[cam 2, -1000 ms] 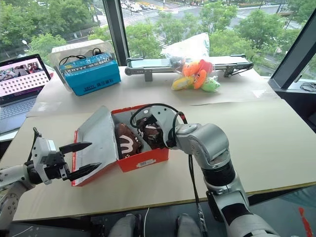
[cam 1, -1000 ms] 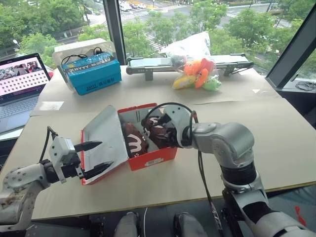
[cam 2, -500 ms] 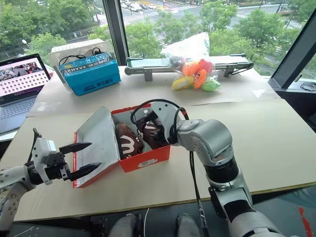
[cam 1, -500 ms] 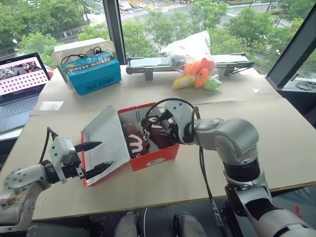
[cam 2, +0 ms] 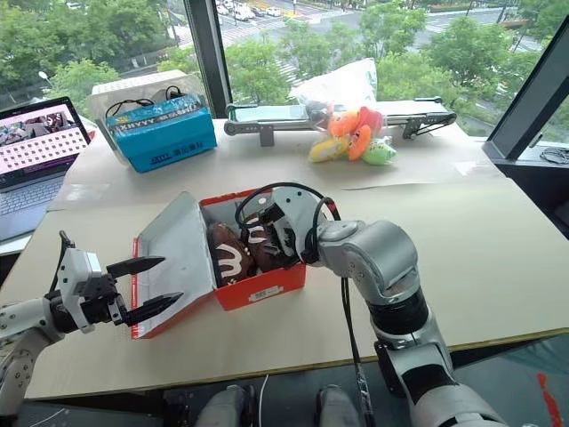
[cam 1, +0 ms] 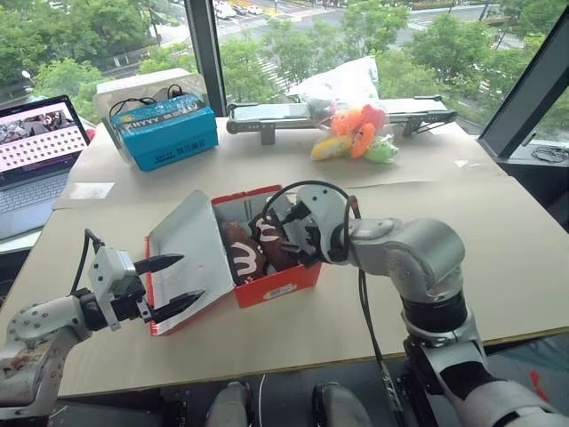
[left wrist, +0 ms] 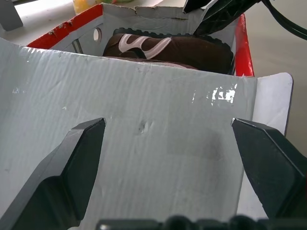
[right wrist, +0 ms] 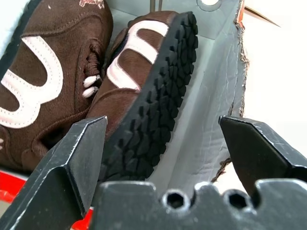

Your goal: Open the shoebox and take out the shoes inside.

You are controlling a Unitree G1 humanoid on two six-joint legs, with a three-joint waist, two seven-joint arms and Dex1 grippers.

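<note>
shoebox point(cam 1: 267, 271) open near counter's front edge, lid flopped toward left gripper point(cam 1: 169, 283), jaws wide, empty. shoes point(right wrist: 96, 91) inside, long axes along box. right gripper point(right wrist: 163, 158) nearer, jaws wide, straddling tilted shoe's sole, not gripping.

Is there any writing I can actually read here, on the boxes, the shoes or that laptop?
Blue carton: white lettering on top and front, too small to read.
Shoebox: a white label on the red front wall, print too small to read.
Laptop: screen shows rows of marks, unreadable.
Shoes: only white curved marks, no words.
No text can be quoted.
</note>
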